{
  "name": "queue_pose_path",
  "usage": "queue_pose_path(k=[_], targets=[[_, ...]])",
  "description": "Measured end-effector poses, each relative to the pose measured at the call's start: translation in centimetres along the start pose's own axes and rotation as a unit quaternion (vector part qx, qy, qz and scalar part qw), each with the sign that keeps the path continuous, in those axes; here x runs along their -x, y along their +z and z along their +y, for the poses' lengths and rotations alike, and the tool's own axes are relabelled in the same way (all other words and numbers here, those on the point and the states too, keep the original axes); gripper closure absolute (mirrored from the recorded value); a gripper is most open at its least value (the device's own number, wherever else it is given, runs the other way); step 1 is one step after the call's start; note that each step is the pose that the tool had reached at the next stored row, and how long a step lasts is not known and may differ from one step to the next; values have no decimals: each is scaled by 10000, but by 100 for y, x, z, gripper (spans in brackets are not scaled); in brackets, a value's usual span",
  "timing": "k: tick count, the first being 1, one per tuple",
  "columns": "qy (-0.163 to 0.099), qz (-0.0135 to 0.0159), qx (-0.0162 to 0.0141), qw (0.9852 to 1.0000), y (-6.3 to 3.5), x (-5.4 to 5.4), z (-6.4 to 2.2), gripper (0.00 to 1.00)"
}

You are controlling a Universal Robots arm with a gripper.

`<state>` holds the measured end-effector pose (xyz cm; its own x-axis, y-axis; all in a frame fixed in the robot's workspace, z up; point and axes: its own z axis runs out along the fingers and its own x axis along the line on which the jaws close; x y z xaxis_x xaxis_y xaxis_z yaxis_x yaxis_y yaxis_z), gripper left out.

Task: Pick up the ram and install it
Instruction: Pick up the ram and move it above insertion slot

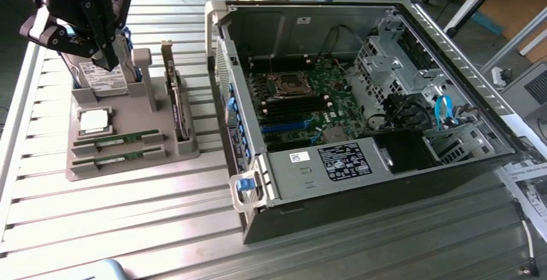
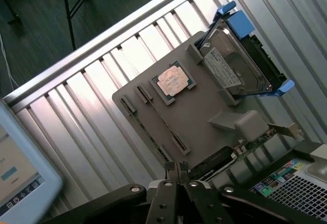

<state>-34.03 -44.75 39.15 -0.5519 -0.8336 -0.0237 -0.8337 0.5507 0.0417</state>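
While the pincer (image 1: pixel 109 61) hangs high over the ram end of the grey parts tray (image 1: pixel 184 148), the pick has not begun. Its fingers are pressed together and pinch nothing; in the wrist view the two tips (image 2: pixel 177 169) meet in a single point.

The ram (image 1: pixel 115 140) stands on edge in its slotted rest at that end of the tray, with a second ram stick (image 1: pixel 115 158) just beside it and parallel. The square CPU (image 1: pixel 94 120) sits between these sticks and the hard drive. I judge this to be the approach step, with the arm not yet lined up on either stick.

Taking a stick from here calls, in my judgement, for the pincer to spread, turn across the thin board, and come down squarely over its upper long edge without nudging the twin.

The room above the sticks is open. On the exterior view's right of them, though, the tall expansion card (image 1: pixel 175 100) stands on edge. The rests' end posts also hem in each stick.

Beyond the card, the open computer case (image 1: pixel 359 197) lies on the slatted tabletop (image 1: pixel 128 222). Its raised side wall stands between the tray and the motherboard (image 1: pixel 329 78), so the memory slots (image 1: pixel 295 108) look reachable only from above, and a cable loop and drive cages crowd the case's far end.
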Motion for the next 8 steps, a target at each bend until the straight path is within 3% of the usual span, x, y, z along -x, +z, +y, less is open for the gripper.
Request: queue_pose_path(k=[8], targets=[[-122,6,2,9999,0,0,0,89]])
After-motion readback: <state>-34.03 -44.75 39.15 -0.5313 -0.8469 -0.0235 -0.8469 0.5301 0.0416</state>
